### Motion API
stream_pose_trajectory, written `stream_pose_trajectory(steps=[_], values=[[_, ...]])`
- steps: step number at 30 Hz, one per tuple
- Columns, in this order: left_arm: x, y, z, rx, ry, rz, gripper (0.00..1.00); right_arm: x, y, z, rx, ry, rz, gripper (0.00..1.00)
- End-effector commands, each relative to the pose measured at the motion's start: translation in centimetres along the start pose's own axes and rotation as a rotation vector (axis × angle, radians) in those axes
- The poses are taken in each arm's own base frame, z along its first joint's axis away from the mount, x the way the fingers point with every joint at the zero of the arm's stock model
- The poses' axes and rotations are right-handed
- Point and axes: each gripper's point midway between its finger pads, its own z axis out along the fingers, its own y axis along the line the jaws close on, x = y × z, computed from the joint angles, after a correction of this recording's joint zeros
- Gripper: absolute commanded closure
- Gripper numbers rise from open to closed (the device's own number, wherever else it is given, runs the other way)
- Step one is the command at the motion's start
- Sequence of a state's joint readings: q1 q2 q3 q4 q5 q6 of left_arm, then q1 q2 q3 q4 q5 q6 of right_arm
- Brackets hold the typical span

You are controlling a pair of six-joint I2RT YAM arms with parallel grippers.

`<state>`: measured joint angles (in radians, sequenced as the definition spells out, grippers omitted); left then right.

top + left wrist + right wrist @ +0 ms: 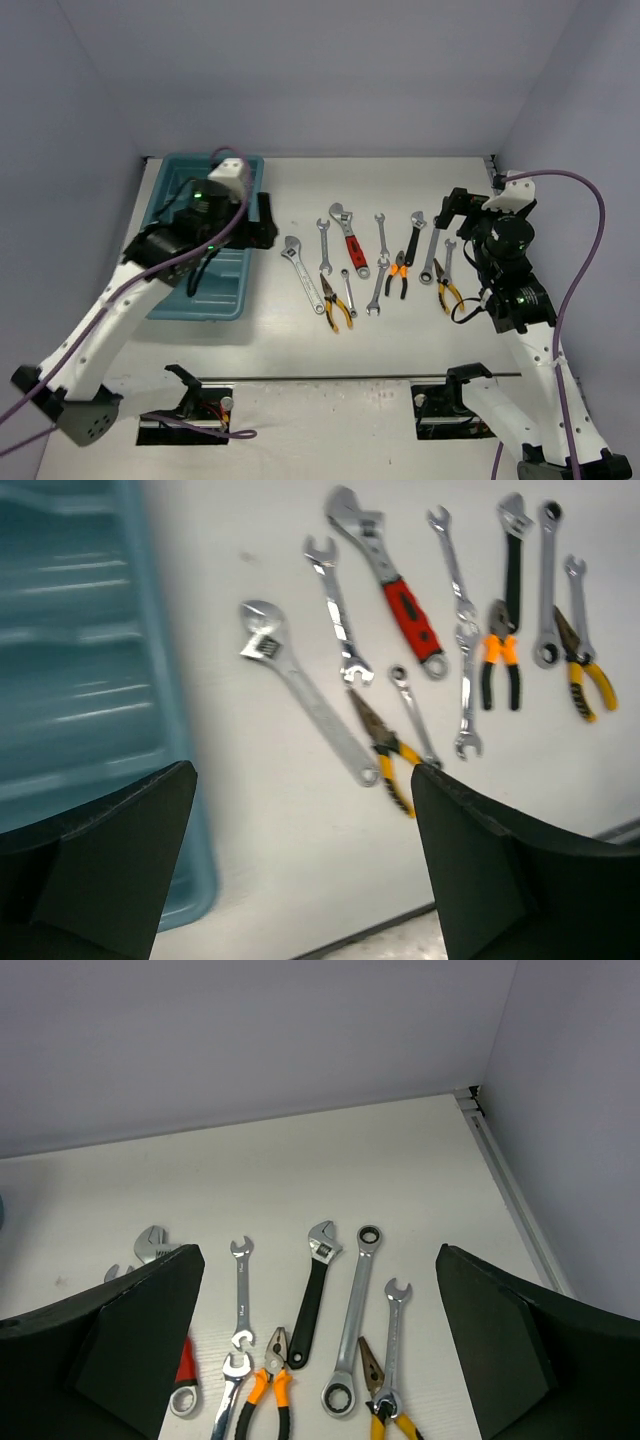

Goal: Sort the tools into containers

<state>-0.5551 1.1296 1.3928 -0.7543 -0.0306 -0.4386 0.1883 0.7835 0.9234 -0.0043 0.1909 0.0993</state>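
The teal-blue tray [200,305] with long compartments lies at the left and shows empty in the left wrist view [80,680]. Several tools lie in a row on the white table. They include a silver adjustable wrench [300,272], a red-handled adjustable wrench [350,238], yellow pliers [335,305], orange pliers [400,275], a black-handled adjustable wrench [414,237] and a ratchet wrench [431,258]. My left gripper [262,220] hangs open and empty above the tray's right edge [300,880]. My right gripper [450,210] is open and empty above the right end of the row [320,1360].
Grey walls close the table at the back and sides. A metal rail [505,1190] runs along the right edge. A second pair of yellow pliers [447,292] lies at the row's right end. A bare strip of table separates the tray from the silver wrench [300,695].
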Motion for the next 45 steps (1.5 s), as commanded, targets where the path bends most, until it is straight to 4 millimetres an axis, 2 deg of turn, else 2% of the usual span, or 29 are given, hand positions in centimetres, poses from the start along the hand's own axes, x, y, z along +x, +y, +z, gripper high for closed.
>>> stream_pose_trajectory(steps=[1, 3, 5, 6, 8, 14, 17, 21, 24, 31, 37, 45], values=[[1.4, -5.9, 4.0, 0.029, 0.084, -0.141, 0.15, -1.5, 0.0, 0.1, 0.005, -0.063, 0.041, 0.0], [4.2, -8.3, 6.5, 0.008, 0.17, -0.171, 0.15, -1.3, 0.1, 0.0, -0.001, -0.058, 0.05, 0.0], [5.6, -9.8, 7.8, -0.012, 0.21, -0.22, 0.15, -1.2, 0.1, -0.1, -0.003, -0.054, 0.056, 0.0], [7.1, -10.8, 9.1, -0.034, 0.25, -0.231, 0.15, -1.0, 0.2, -0.2, -0.008, -0.049, 0.06, 0.0], [9.1, -11.4, 10.9, -0.084, 0.289, -0.242, 0.15, -0.8, 0.5, -0.5, -0.03, -0.044, 0.06, 0.0], [12.1, -13.8, 13.8, -0.164, 0.321, -0.179, 0.15, 0.6, 0.6, -1.3, -0.051, -0.018, 0.07, 0.01], [12.9, -15.0, 15.4, -0.183, 0.335, -0.153, 0.2, 0.9, 0.8, -1.7, -0.067, -0.019, 0.084, 0.01], [14.8, -14.9, 17.0, -0.232, 0.363, -0.152, 0.28, 1.9, 1.0, -2.3, -0.092, 0.012, 0.09, 0.01], [15.5, -14.5, 17.8, -0.268, 0.366, -0.152, 0.3, 2.2, 1.0, -2.7, -0.094, 0.015, 0.092, 0.01], [17.4, -14.4, 19.7, -0.315, 0.397, -0.157, 0.4, 2.4, 0.7, -3.4, -0.092, 0.015, 0.092, 0.01], [18.1, -14.6, 20.9, -0.331, 0.4, -0.171, 0.51, 2.8, 0.5, -3.8, -0.089, 0.018, 0.086, 0.01], [19.3, -14.5, 22.2, -0.363, 0.422, -0.158, 0.6, 2.9, 0.2, -4.2, -0.083, 0.02, 0.079, 0.01]])
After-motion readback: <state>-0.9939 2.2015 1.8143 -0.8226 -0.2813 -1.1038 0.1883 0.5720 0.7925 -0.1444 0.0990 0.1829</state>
